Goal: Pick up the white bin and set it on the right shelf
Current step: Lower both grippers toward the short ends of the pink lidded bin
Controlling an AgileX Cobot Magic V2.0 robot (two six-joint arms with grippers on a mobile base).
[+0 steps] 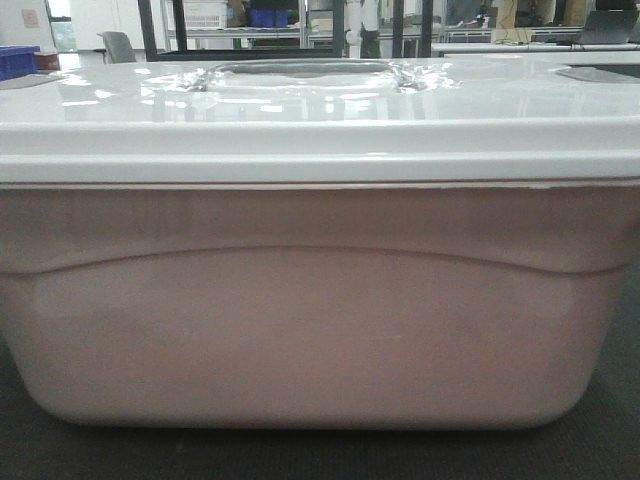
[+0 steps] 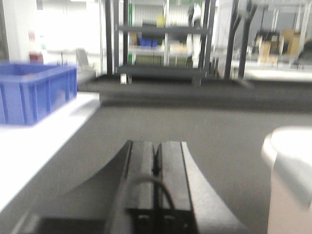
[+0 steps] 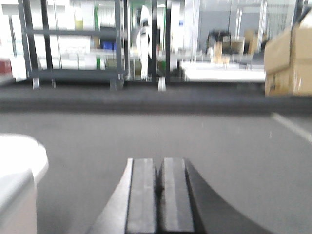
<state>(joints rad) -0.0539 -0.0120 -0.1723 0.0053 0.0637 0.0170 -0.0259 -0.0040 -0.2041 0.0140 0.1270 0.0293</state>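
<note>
Grey floor [image 3: 170, 136] runs back to dark racks [image 2: 161, 48] at the far side of a bright workroom, and brown boxes [image 3: 287, 53] are stacked at the right edge of my right wrist view.

From the front camera the bin [image 1: 320, 320] fills nearly the whole frame. Its pinkish side faces me, with a curved ridge across it. It stands upright on a dark surface, and its glossy lid [image 1: 320, 110] is closed on top.

On the left wrist camera, one rounded corner of the bin [image 2: 287, 165] shows at the lower right, beside the left tool [image 2: 157, 146] and apart from it. That tool is clenched, its two dark fingers pressed flat together with nothing between them. A blue crate [image 2: 34, 92] sits on a white desk [image 2: 29, 151] off to its left.

On the right wrist camera, another bin corner [image 3: 14, 175] sits at the lower left, again apart from the right tool [image 3: 160, 163]. That tool is also clenched on nothing, finger against finger. Both wrist views are soft with blur.
</note>
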